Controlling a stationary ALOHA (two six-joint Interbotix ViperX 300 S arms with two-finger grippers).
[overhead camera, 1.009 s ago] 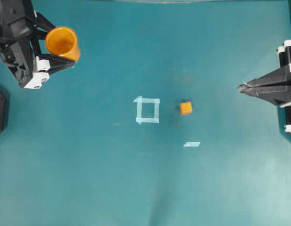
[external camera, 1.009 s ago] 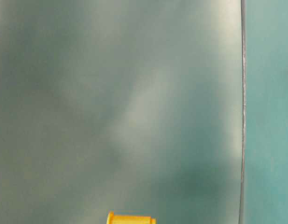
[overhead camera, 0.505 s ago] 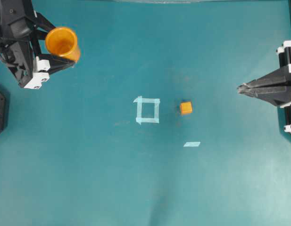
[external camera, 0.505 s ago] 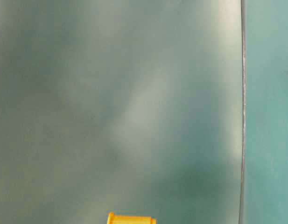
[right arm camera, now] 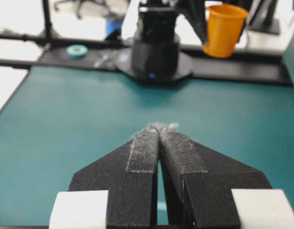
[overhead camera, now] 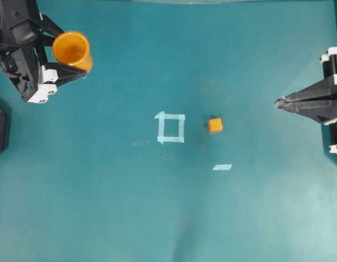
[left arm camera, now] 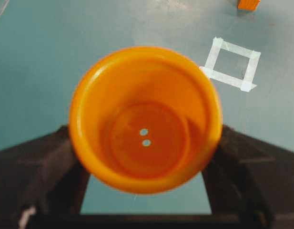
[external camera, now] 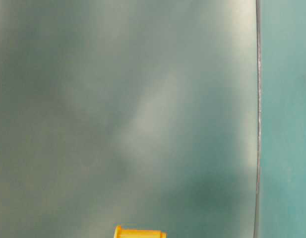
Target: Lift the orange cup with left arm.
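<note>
Orange cup (left arm camera: 145, 119) (2 base holes) sits empty between fingers (left arm camera: 37, 176).

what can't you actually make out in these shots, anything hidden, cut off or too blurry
- Table-level view: the small round orange plastic cup is cut off by the bottom edge; only its rim shows. Most of the rest is a grey-green blur.
- Left wrist view: the cup hides the left gripper's fingertips; the small orange cube is cut off by the top edge.
- Overhead view: the black right gripper is visible, but its arm is cut off by the right edge.
- Right wrist view: the background beyond the table is blurred.
</note>
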